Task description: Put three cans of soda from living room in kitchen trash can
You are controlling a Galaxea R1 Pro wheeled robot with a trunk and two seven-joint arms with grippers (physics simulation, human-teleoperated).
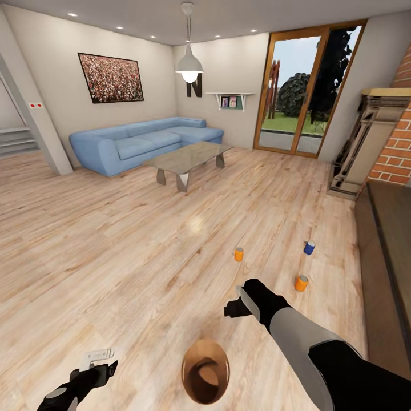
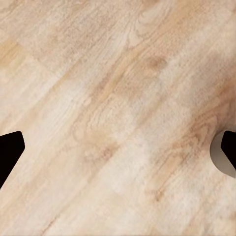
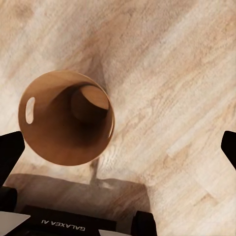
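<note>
Three cans of soda stand upright on the pale wood floor of the living room: an orange can (image 1: 238, 254), a blue can (image 1: 309, 247) and a second orange can (image 1: 301, 282). The trash can (image 1: 205, 371), coppery-brown inside, stands on the floor nearer to me than the cans. In the right wrist view the trash can (image 3: 66, 118) shows its slot handle and nothing inside. My right gripper (image 1: 235, 305) hovers open between the trash can and the cans, holding nothing. My left gripper (image 1: 101, 358) is open and empty over bare planks, its fingers (image 2: 11, 150) wide apart.
A grey low table (image 1: 188, 160) and a blue corner sofa (image 1: 142, 142) stand farther back. A long dark wooden bench (image 1: 391, 257) runs along the right, below the brick fireplace (image 1: 397, 148). A glass door (image 1: 302, 91) is at the back.
</note>
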